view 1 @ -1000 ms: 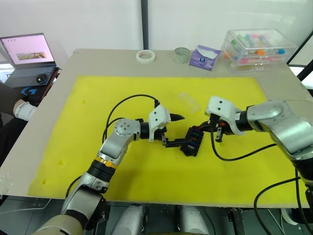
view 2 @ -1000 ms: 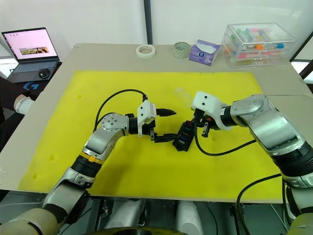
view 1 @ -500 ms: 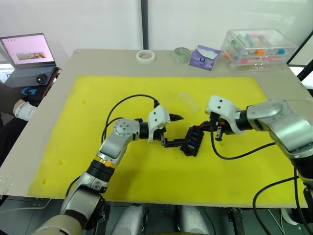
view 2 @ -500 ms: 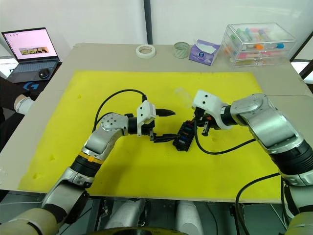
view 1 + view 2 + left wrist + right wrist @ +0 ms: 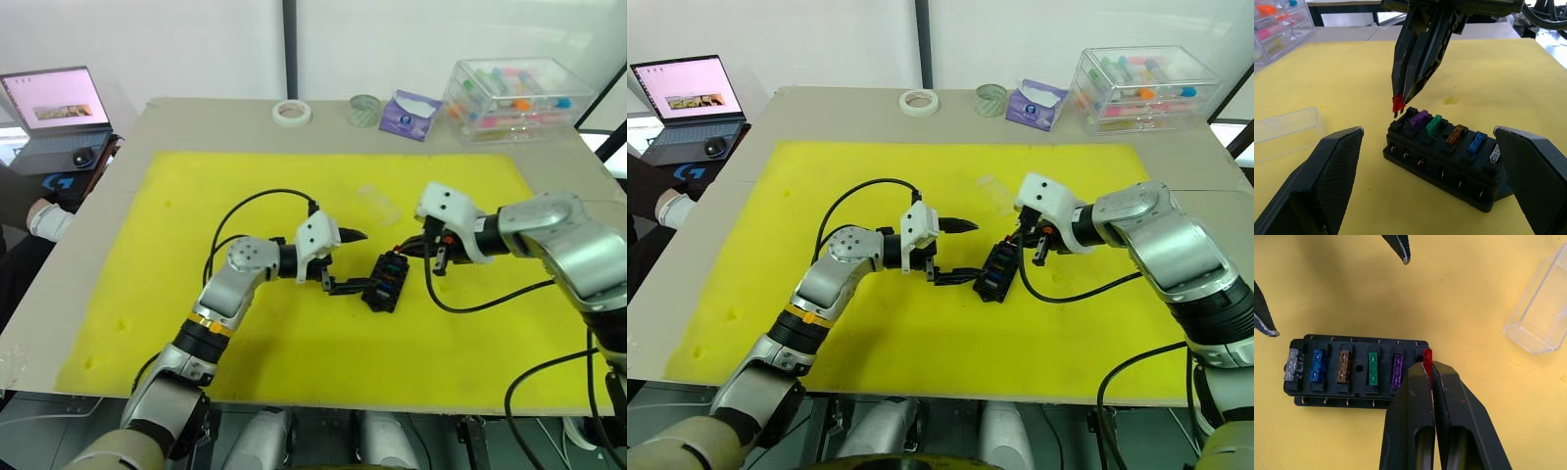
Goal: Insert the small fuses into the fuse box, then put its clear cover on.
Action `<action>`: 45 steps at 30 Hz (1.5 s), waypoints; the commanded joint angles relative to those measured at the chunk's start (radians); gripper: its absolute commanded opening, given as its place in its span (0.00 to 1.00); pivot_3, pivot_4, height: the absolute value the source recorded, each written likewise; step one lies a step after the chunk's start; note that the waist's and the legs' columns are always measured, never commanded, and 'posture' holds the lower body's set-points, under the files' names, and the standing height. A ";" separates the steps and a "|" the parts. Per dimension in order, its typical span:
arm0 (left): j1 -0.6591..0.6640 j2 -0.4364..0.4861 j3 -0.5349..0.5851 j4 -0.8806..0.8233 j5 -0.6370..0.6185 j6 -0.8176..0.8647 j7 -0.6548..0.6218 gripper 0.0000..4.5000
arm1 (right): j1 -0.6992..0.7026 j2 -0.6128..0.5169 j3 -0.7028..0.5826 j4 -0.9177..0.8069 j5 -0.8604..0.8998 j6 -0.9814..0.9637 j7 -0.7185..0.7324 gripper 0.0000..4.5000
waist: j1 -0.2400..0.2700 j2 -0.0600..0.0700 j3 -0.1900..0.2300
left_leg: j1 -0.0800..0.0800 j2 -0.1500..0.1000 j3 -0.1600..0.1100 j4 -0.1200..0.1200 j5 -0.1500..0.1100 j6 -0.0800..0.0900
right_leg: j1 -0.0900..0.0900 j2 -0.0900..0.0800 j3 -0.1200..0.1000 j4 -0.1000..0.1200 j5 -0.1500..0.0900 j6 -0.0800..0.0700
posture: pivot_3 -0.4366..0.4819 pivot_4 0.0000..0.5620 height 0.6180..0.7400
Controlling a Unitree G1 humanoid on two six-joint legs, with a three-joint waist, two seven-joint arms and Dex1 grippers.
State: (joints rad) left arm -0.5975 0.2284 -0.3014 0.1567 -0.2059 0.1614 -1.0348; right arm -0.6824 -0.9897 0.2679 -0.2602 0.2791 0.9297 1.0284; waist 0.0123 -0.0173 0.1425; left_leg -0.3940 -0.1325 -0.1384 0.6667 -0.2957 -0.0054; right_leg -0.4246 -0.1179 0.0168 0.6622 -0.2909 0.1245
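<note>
Right tool seating the last fuse.
Right tool (image 5: 1431, 368) is pinching the red fuse (image 5: 1427, 356) over the fuse box's (image 5: 1444, 164) end slot; left tool (image 5: 340, 258), spread open, is flanking the box; clear cover (image 5: 1541, 308) is lying just beside it.

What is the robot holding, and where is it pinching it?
The right gripper pinches a red fuse by its top, over the fuse box. The left gripper is open, holding nothing.

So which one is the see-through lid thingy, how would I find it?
Start at the big yellow foam mat and find the small black fuse box near its middle. Just beyond it, toward the table's far edge, lies the small clear rectangular plastic cover, empty on the mat. It is colourless and far smaller than the large clear storage case holding coloured tubes.
</note>
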 commanded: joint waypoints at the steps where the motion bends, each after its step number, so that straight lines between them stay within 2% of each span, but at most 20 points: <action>1: -0.017 0.001 0.005 -0.009 0.000 -0.018 -0.003 1.00 | -0.009 0.001 -0.014 -0.007 -0.008 -0.014 0.003 0.00 | 0.000 0.000 0.000 | 0.000 0.000 0.000 0.000 0.000 0.000 | 0.000 0.000 0.000 0.000 0.000 0.000 | 0.48 0.27 1.00; 24: -0.018 0.005 0.006 -0.006 0.004 -0.021 -0.002 1.00 | 0.018 -0.005 -0.010 -0.017 -0.008 -0.008 0.014 0.00 | 0.000 0.000 0.000 | 0.000 0.000 0.000 0.000 0.000 0.000 | 0.000 0.000 0.000 0.000 0.000 0.000 | 0.48 0.27 1.00; 45: -0.003 0.005 -0.003 -0.024 0.007 -0.018 0.000 1.00 | -0.007 0.044 0.014 0.025 -0.016 0.043 0.008 0.00 | 0.000 0.000 0.000 | 0.000 0.000 0.000 0.000 0.000 0.000 | 0.000 0.000 0.000 0.000 0.000 0.000 | 0.48 0.27 1.00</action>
State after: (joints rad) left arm -0.5968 0.2340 -0.3016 0.1572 -0.2038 0.1614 -1.0386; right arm -0.6779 -0.9537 0.2889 -0.2343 0.2576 0.9581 1.0366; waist 0.0121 -0.0173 0.1425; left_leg -0.3939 -0.1324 -0.1384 0.6668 -0.2957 -0.0054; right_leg -0.4246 -0.1177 0.0168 0.6624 -0.2909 0.1245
